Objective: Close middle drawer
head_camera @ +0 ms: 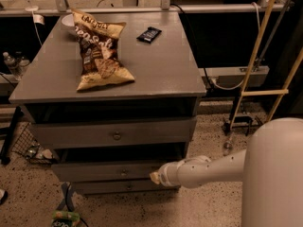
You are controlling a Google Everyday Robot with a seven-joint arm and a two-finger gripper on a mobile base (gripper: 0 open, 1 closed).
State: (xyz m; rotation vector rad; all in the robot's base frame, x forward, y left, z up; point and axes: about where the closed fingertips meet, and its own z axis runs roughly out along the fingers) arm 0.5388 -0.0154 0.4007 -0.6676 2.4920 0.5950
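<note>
The middle drawer (94, 172) is a wide grey drawer with a slim low front and a tiny round knob (124, 172). It sits low in the grey cabinet (156, 74), under the taller-fronted drawer with the larger metal knob (116, 136). A dark gap shows above its front, so it stands out only a little. My gripper (155, 176) is at the end of the white arm reaching in from the right. It is at the right end of the middle drawer's front panel.
A chip bag (97, 51), a dark snack bar (149, 34) and a white bowl (67, 22) lie on the cabinet top. Another drawer front (128, 187) sits below. A wire basket (28, 145) and a green packet (65, 217) are on the floor at left. A ladder-like frame (258, 91) stands at right.
</note>
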